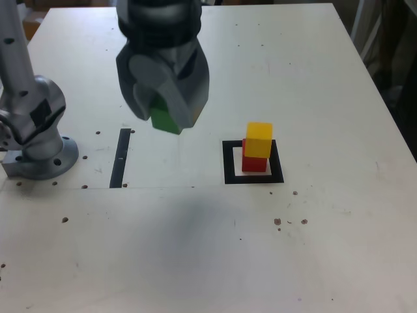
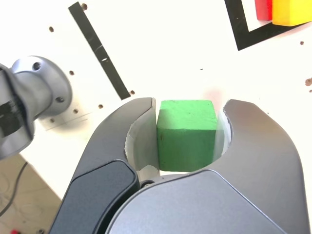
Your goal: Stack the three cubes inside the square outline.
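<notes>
With the yellow cube point(image 1: 258, 139) already stacked on the red cube point(image 1: 253, 162) inside the square outline point(image 1: 229, 163), only the green cube point(image 2: 186, 134) remains, clamped between the jaws of the gripper point(image 2: 187, 141) above the table point(image 1: 313, 78).

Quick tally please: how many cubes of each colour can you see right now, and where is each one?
Red cube: 1, inside the square outline, bottom of the stack.
Yellow cube: 1, on top of the red one.
Green cube: 1, held in the tool, off the table, to the exterior view's left of the outline.
Total: 3 cubes.
</notes>
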`<control>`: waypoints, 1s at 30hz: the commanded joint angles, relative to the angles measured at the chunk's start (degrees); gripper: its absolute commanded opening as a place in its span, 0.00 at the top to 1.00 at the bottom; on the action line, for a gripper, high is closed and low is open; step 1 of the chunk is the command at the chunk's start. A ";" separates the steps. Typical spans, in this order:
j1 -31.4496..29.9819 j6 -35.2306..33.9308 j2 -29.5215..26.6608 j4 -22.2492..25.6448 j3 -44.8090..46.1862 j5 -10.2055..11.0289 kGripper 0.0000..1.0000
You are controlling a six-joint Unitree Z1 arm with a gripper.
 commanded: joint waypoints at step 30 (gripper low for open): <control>18.20 9.77 18.01 4.38 -23.93 -5.28 0.95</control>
